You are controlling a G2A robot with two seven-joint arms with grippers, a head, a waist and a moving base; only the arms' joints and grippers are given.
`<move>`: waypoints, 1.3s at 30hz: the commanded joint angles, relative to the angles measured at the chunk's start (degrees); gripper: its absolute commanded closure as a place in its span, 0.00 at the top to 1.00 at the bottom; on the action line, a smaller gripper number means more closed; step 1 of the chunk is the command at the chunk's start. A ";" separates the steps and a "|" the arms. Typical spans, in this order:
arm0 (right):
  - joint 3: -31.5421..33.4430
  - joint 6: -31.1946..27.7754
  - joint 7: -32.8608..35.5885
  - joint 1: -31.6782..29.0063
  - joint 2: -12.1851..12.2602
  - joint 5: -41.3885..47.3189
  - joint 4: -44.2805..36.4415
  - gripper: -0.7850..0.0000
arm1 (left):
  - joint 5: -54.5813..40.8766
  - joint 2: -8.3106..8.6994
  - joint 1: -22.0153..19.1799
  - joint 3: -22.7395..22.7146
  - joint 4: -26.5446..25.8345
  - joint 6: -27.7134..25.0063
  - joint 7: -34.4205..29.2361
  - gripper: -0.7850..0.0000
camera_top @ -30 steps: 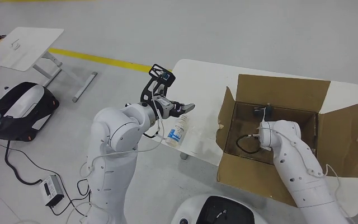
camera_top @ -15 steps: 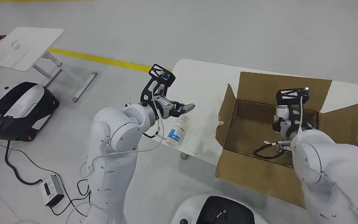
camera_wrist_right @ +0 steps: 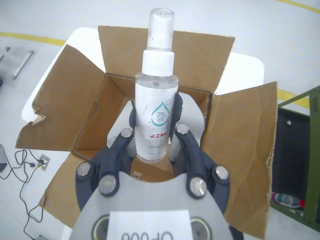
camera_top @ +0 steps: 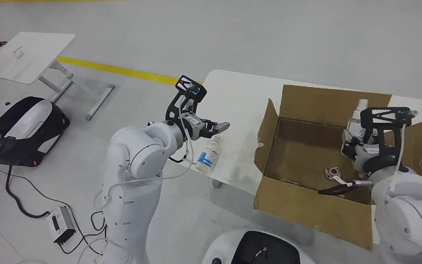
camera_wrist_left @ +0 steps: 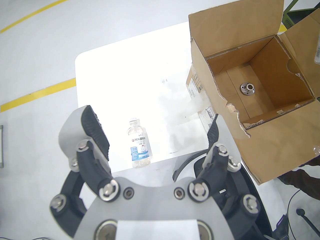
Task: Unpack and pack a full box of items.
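White surface (camera_top: 244,99) with a big cardboard box (camera_top: 303,201) sitting on its right part, flaps all folded open. The right claw (camera_wrist_right: 155,108) is up over the open box, clamped around the lower half of a clear spray bottle (camera_wrist_right: 155,106) with a white label, cap end sticking out past the fingers. The left claw (camera_wrist_left: 151,118) is spread wide with nothing in it, hanging off the surface's left edge above a small clear bottle (camera_wrist_left: 139,146). That one lies on its side right at the edge, well apart from the box. Down on the box floor there's a little metal ring (camera_wrist_left: 247,88).
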 commanded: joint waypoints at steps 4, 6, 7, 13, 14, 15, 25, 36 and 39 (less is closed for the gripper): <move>0.34 -0.39 -1.73 -0.42 0.05 -0.19 -0.69 0.00 | 0.00 0.00 0.00 0.00 0.00 0.00 0.00 1.00; 2.07 -1.06 -3.14 -1.55 0.24 -0.74 -2.97 0.00 | 0.00 0.00 0.00 0.00 0.00 0.00 0.00 1.00; 3.66 -0.25 -3.03 -2.03 0.27 0.23 -4.54 0.00 | 0.00 0.00 0.00 0.00 0.00 0.00 0.00 1.00; 17.47 -0.33 -1.73 -3.10 0.90 5.85 -10.46 0.00 | 0.00 0.00 0.00 0.00 0.00 0.00 0.00 1.00; 20.02 -1.19 -1.38 -3.07 1.06 7.10 -10.46 0.00 | 0.00 0.00 0.00 0.00 0.00 0.00 0.00 1.00; 22.61 -2.01 -0.81 -3.28 1.24 8.09 -10.46 0.00 | 0.00 0.00 0.00 0.00 0.00 0.00 0.00 1.00; 38.75 -10.50 5.15 -13.40 2.65 11.09 -10.46 0.00 | 0.00 0.00 0.00 0.00 0.00 0.00 0.00 1.00; 37.67 -14.47 0.93 -27.82 2.82 7.54 -6.70 0.00 | 0.00 0.00 0.00 0.00 0.00 0.00 0.00 1.00; 36.01 -14.69 -0.24 -29.35 2.90 6.10 -4.72 0.00 | 0.00 0.00 0.00 0.00 0.00 0.00 0.00 1.00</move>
